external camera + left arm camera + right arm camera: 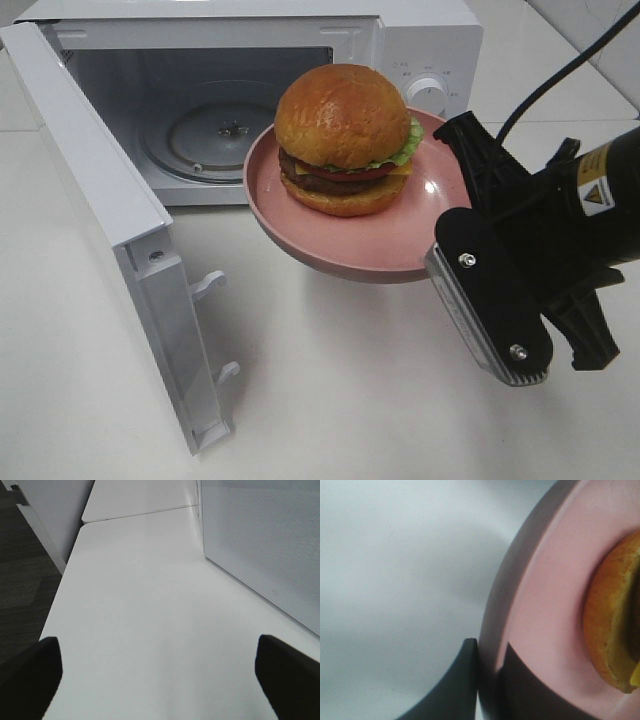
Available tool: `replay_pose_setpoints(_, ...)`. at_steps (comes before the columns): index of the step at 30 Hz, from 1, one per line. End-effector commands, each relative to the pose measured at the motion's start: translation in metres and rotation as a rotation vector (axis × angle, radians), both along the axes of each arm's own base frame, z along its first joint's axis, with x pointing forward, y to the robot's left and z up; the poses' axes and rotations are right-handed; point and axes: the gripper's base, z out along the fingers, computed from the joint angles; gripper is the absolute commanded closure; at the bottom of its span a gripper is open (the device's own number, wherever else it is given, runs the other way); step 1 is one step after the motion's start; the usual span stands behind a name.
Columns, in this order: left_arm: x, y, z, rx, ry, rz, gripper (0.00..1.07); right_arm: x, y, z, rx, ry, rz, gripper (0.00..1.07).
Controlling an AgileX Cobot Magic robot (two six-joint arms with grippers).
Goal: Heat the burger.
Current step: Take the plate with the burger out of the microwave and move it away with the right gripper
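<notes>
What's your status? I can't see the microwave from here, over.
Right gripper shut on pink plate rim, plate held off the table. Left gripper open, empty. Burger on plate, before the microwave; door open, nothing in the way.

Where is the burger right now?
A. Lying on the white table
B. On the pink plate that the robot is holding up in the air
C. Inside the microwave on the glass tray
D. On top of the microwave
B. The burger sits on the pink plate, which the right gripper pinches by its rim with jaws shut, lifted above the table in front of the open microwave.
</notes>
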Motion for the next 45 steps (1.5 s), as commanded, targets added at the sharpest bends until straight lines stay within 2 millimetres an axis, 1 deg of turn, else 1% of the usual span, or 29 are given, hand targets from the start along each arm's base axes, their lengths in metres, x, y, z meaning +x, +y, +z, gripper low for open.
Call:
replay_pose_setpoints(1,-0.002,0.0,0.0,-0.006,-0.025,0.0,0.09,-0.003,-0.004,0.012,0.05,-0.064,-0.017,1.07)
replay_pose_setpoints(3,-0.002,0.0,0.0,-0.006,-0.025,0.0,0.09,-0.01,-0.012,0.014,0.044,-0.066,-0.038,1.07)
replay_pose_setpoints(5,-0.002,0.0,0.0,-0.006,-0.025,0.0,0.09,-0.012,-0.015,0.015,0.044,-0.067,-0.045,1.07)
replay_pose_setpoints(8,-0.002,0.0,0.0,-0.006,-0.025,0.0,0.09,-0.022,-0.024,0.016,0.051,-0.053,-0.081,1.07)
replay_pose_setpoints(13,-0.002,0.0,0.0,-0.006,-0.025,0.0,0.09,-0.03,-0.033,0.016,0.058,-0.046,-0.127,1.07)
replay_pose_setpoints(17,-0.002,0.0,0.0,-0.006,-0.025,0.0,0.09,-0.037,-0.043,0.018,0.056,-0.011,-0.219,1.07)
replay_pose_setpoints(21,-0.002,0.0,0.0,-0.006,-0.025,0.0,0.09,-0.038,-0.048,0.019,0.058,0.002,-0.288,1.07)
replay_pose_setpoints(22,-0.002,0.0,0.0,-0.006,-0.025,0.0,0.09,-0.037,-0.052,0.019,0.054,0.008,-0.34,1.07)
replay_pose_setpoints(23,-0.002,0.0,0.0,-0.006,-0.025,0.0,0.09,-0.037,-0.052,0.019,0.054,0.008,-0.34,1.07)
replay_pose_setpoints(25,-0.002,0.0,0.0,-0.006,-0.025,0.0,0.09,-0.036,-0.055,0.018,0.062,0.013,-0.415,1.07)
replay_pose_setpoints(26,-0.002,0.0,0.0,-0.006,-0.025,0.0,0.09,-0.036,-0.055,0.018,0.062,0.013,-0.415,1.07)
replay_pose_setpoints(31,-0.002,0.0,0.0,-0.006,-0.025,0.0,0.09,-0.035,-0.061,0.019,0.102,0.016,-0.553,1.07)
replay_pose_setpoints(32,-0.002,0.0,0.0,-0.006,-0.025,0.0,0.09,-0.035,-0.061,0.019,0.102,0.016,-0.553,1.07)
replay_pose_setpoints(34,-0.002,0.0,0.0,-0.006,-0.025,0.0,0.09,-0.034,-0.064,0.019,0.131,0.023,-0.634,1.07)
replay_pose_setpoints(35,-0.002,0.0,0.0,-0.006,-0.025,0.0,0.09,-0.034,-0.064,0.019,0.131,0.023,-0.634,1.07)
replay_pose_setpoints(36,-0.002,0.0,0.0,-0.006,-0.025,0.0,0.09,-0.034,-0.066,0.019,0.149,0.031,-0.689,1.07)
replay_pose_setpoints(37,-0.002,0.0,0.0,-0.006,-0.025,0.0,0.09,-0.034,-0.066,0.019,0.149,0.031,-0.689,1.07)
replay_pose_setpoints(39,-0.002,0.0,0.0,-0.006,-0.025,0.0,0.09,-0.035,-0.069,0.018,0.173,0.038,-0.767,1.07)
replay_pose_setpoints(40,-0.002,0.0,0.0,-0.006,-0.025,0.0,0.09,-0.035,-0.069,0.018,0.173,0.038,-0.767,1.07)
replay_pose_setpoints(42,-0.002,0.0,0.0,-0.006,-0.025,0.0,0.09,-0.035,-0.073,0.018,0.192,0.042,-0.846,1.07)
replay_pose_setpoints(43,-0.002,0.0,0.0,-0.006,-0.025,0.0,0.09,-0.035,-0.073,0.018,0.192,0.042,-0.846,1.07)
replay_pose_setpoints(45,-0.002,0.0,0.0,-0.006,-0.025,0.0,0.09,-0.035,-0.078,0.018,0.212,0.041,-0.946,1.07)
